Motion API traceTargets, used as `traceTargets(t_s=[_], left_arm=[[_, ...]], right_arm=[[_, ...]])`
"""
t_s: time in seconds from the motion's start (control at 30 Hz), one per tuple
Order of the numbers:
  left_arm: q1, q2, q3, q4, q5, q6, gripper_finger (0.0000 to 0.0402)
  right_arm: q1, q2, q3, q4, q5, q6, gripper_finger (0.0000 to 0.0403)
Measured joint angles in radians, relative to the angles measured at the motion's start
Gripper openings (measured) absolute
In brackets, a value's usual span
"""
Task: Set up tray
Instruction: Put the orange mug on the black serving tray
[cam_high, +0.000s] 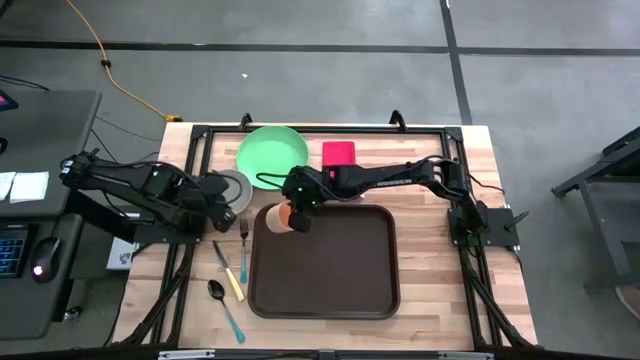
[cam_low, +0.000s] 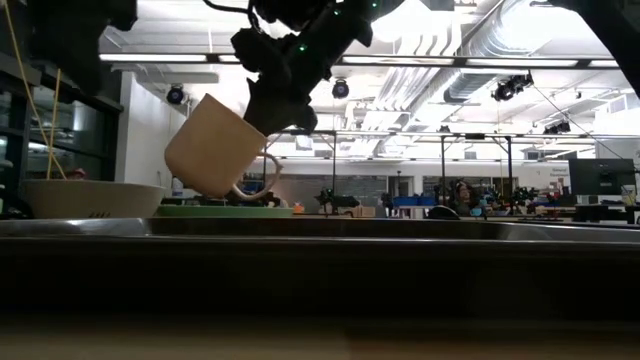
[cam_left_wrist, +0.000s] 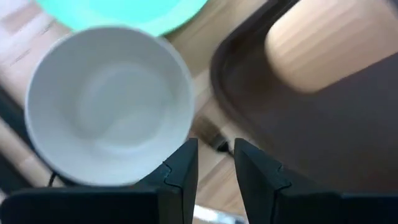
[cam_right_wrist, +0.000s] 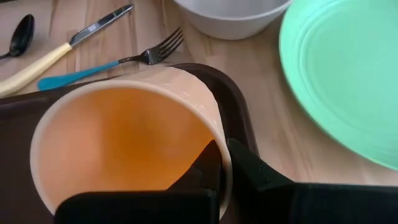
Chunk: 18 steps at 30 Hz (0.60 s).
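The dark brown tray (cam_high: 325, 260) lies flat on the wooden table. Over its far left corner my right gripper (cam_high: 297, 212) is shut on a tan mug (cam_high: 278, 217), which hangs tilted in the low view (cam_low: 215, 148). My left gripper (cam_high: 222, 195) hovers to the left, beside a white bowl (cam_left_wrist: 109, 106) that stands on the table. Its fingers (cam_left_wrist: 216, 168) are a little apart with nothing between them. A round green plate (cam_high: 272, 152) lies beyond the tray. My right gripper pinches the mug's wall at the rim (cam_right_wrist: 219, 140), one finger (cam_right_wrist: 202, 171) inside and the other (cam_right_wrist: 255, 171) outside. The fingers slant down from the table's right. The mug hangs tilted and clear of the tray, its handle (cam_low: 262, 180) low.
A fork (cam_high: 243, 250), a yellow-handled knife (cam_high: 228, 270) and a blue-handled spoon (cam_high: 225, 305) lie on the table left of the tray. A red napkin (cam_high: 338, 153) sits right of the green plate. A black frame runs around the table's edges.
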Motion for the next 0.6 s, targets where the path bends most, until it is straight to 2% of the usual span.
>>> traceTargets(t_s=[0.23,0.6], left_arm=[[0.0,0.0,0.0,-0.046,0.001,-0.013,0.0136],[0.0,0.0,0.0,-0.05,-0.002,-0.011,0.0136]], right_arm=[[-0.016,0.0,0.0,-0.019,-0.053,-0.026,0.0],[-0.02,0.001,0.024,-0.133,-0.051,-0.101,0.0]])
